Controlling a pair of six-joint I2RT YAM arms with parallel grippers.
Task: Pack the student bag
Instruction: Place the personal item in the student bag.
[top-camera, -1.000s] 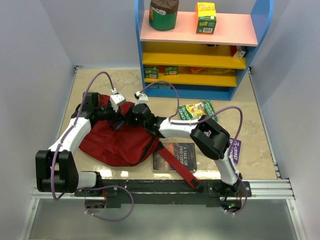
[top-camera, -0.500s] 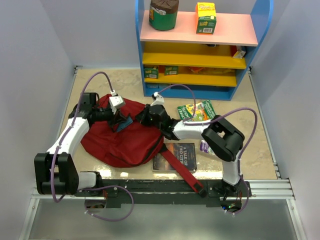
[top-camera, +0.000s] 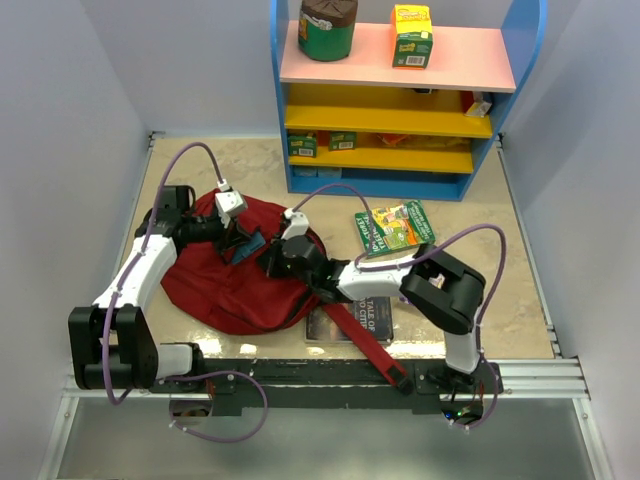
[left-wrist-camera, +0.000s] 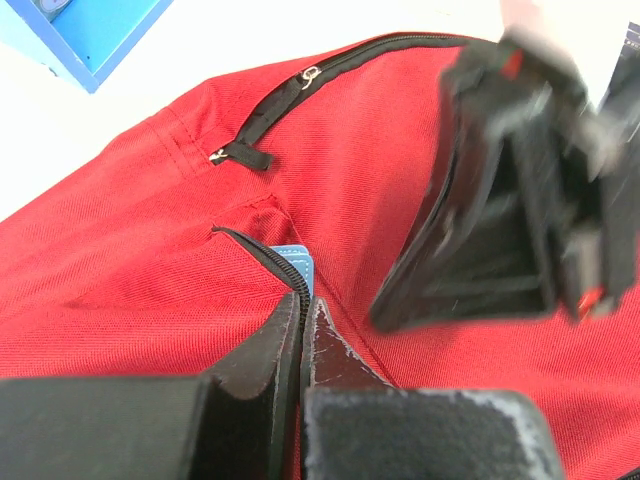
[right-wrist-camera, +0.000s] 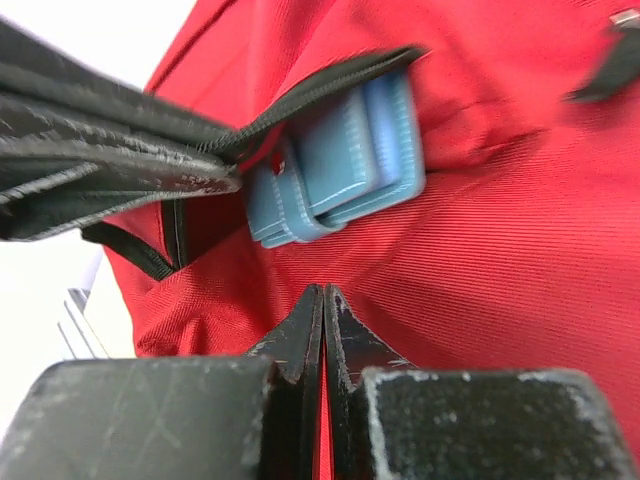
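The student bag (top-camera: 225, 285) is a dark red backpack lying on the table's left half. My left gripper (top-camera: 243, 243) is shut on the zipper edge of its pocket opening (left-wrist-camera: 262, 252) and holds it up. A small blue pencil case (right-wrist-camera: 330, 170) sticks halfway out of that opening; it also shows in the top view (top-camera: 253, 243). My right gripper (right-wrist-camera: 322, 292) is shut, with its tips moving over the red fabric just below the pencil case. In the top view it sits over the bag's right side (top-camera: 278, 258). The left fingers (right-wrist-camera: 110, 160) show at the left of the right wrist view.
A dark book (top-camera: 352, 312) lies right of the bag, partly under a long red strap (top-camera: 368, 348). A green picture book (top-camera: 393, 226) lies further back. A blue and yellow shelf (top-camera: 400, 100) with a jar and boxes stands at the back.
My right gripper swung away to the right over the bag, then came back toward me and left to just below the pencil case. The left gripper stayed holding the pocket edge.
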